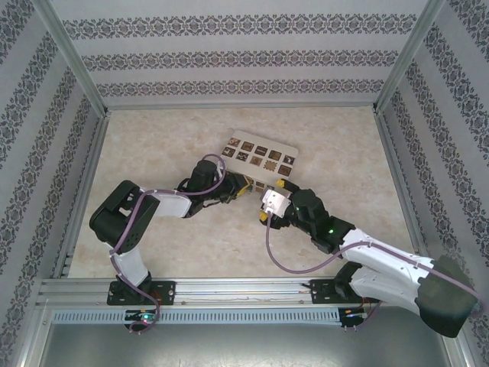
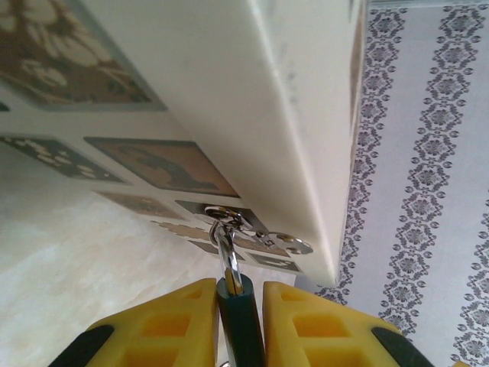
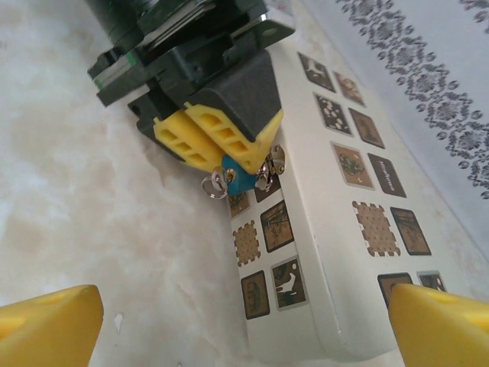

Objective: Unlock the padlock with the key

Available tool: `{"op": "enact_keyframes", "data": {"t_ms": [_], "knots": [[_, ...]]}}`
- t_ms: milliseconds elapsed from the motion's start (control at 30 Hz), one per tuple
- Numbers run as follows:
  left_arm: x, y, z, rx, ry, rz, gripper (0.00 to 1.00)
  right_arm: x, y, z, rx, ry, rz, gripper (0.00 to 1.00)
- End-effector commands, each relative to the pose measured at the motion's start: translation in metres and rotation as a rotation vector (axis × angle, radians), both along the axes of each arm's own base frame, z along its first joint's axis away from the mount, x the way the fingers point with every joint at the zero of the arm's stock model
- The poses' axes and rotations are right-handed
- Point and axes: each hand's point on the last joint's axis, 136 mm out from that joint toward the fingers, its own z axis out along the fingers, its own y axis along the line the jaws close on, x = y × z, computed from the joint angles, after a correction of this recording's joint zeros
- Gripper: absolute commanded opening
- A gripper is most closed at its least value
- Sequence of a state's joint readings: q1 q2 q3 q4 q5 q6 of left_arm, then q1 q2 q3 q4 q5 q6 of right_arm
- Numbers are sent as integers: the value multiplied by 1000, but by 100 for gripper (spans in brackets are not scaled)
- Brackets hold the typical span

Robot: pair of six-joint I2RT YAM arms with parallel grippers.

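A: How does the left gripper (image 2: 241, 292) stand?
B: Its yellow fingers (image 2: 306, 321) are narrow and pinch the padlock (image 3: 239, 180) by the blue body. The silvery shackle (image 2: 228, 256) points out ahead of the fingertips and reaches into a metal hasp (image 2: 263, 238) on the cream box (image 3: 321, 252).
A: And the key?
B: A small silvery piece (image 3: 216, 184) sits just beside the padlock. I cannot tell if it is the key.
A: The right gripper (image 1: 273, 201)?
B: It is spread wide and holds nothing. The padlock is ahead of it, well apart from both fingers.
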State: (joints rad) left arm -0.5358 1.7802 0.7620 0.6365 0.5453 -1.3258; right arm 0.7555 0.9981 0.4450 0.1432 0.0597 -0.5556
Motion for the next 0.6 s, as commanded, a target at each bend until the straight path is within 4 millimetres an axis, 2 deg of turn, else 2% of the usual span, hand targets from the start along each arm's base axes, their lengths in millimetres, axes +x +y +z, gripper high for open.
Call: {"op": "enact_keyframes", "data": {"t_ms": [0, 133, 433, 567], "knots": [[8, -18, 29, -81, -79, -22, 20, -1, 5, -4, -71, 0, 44, 86], [10, -20, 27, -89, -72, -20, 20, 4, 10, -14, -106, 20, 56, 75], [12, -24, 22, -110, -59, -15, 20, 20, 24, -30, -124, 44, 51, 59], [12, -26, 21, -117, -57, -17, 20, 26, 31, -34, -116, 43, 53, 57]]}}
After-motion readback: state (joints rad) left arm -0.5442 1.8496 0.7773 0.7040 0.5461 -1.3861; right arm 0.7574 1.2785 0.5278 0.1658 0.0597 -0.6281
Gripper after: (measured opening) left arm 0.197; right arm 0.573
